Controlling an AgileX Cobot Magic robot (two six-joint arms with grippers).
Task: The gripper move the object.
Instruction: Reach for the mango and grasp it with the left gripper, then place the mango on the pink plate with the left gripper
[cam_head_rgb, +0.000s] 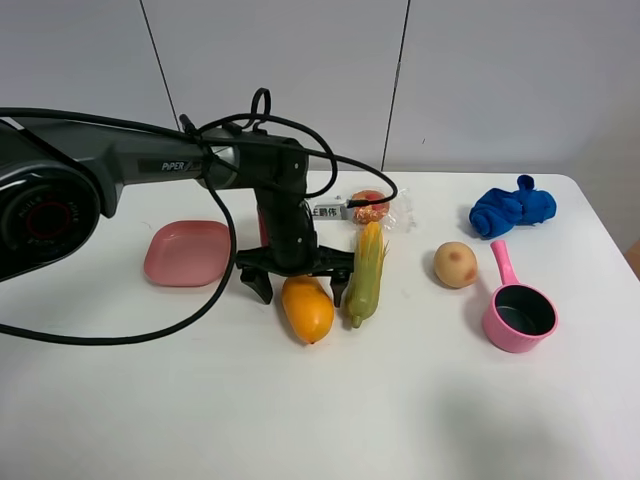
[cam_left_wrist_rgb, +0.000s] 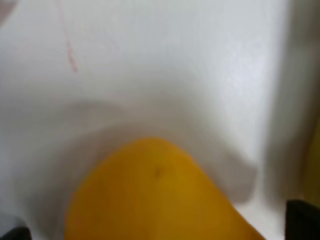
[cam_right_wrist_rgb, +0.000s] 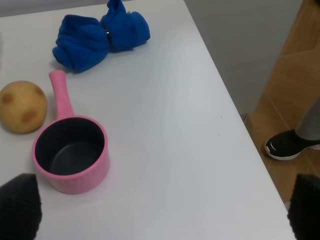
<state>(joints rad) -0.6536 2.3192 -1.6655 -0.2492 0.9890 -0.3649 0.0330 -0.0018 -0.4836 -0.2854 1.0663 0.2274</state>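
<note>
The left gripper (cam_head_rgb: 300, 290) hangs from its dark arm (cam_head_rgb: 150, 160) low over the white table (cam_head_rgb: 400, 410) with its two black fingers spread wide. One finger (cam_head_rgb: 262, 285) stands clear of the mango (cam_head_rgb: 307, 310) on the side toward the pink plate (cam_head_rgb: 187, 252), and the other stands between the mango and the corn cob (cam_head_rgb: 366, 272). The jaws straddle the far end of the mango and are not clamped on it. The mango lies on the table near the middle, its near end pointing toward the front edge, just beside the green-husked corn cob, which lies along its right side in the high view. In the left wrist view the mango (cam_left_wrist_rgb: 155, 200) shows as a blurred orange-yellow mass close under the camera, with a dark fingertip (cam_left_wrist_rgb: 302, 220) in either lower corner and white table around it. Behind the corn sits a small red item in clear wrapping (cam_head_rgb: 372, 207), with a white printed label (cam_head_rgb: 328, 211) next to it. Further right rest a round tan fruit (cam_head_rgb: 455, 264), a pink saucepan (cam_head_rgb: 518, 312) with a dark inside and its handle pointing away from the front edge, and a bunched blue cloth (cam_head_rgb: 512, 207) near the back right corner. The right gripper (cam_right_wrist_rgb: 162, 207) does not appear in the high view; its own camera shows its two black fingertips set far apart with nothing between them, over bare table beside the saucepan, near the table's right edge, beyond which a dark shoe (cam_right_wrist_rgb: 285, 143) stands on a wooden floor.
</note>
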